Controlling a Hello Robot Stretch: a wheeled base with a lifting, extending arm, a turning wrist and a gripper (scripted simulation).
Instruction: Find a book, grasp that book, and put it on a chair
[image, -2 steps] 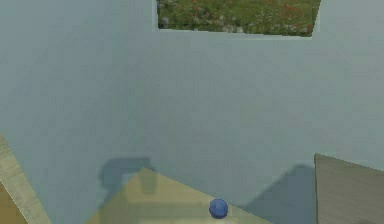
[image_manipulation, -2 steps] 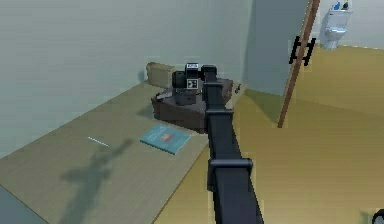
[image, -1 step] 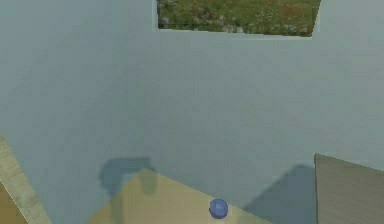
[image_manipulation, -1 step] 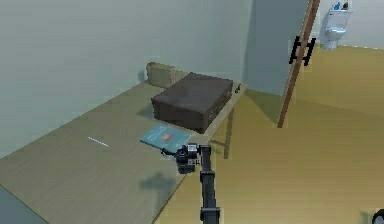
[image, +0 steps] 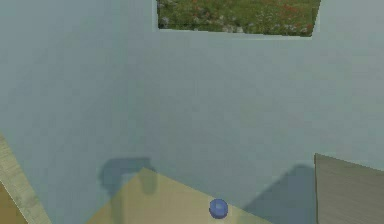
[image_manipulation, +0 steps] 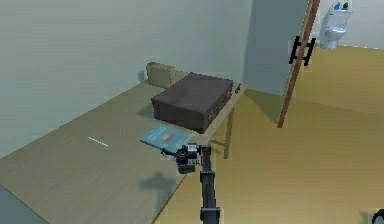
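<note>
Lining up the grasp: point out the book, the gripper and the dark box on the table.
book (image_manipulation: 160, 135): arm side view, middle of its blue cover.
gripper (image_manipulation: 176, 153): arm side view, between its fingertips.
dark box (image_manipulation: 196, 98): arm side view, middle of its top.

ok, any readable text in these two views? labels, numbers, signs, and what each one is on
No text can be read in either view.
Teal book on the table: pale marks on the cover, too small to read.
White squares by the gripper: black marks, no letters to make out.
Dark brown case, door, blue round thing: no print seen.
</note>
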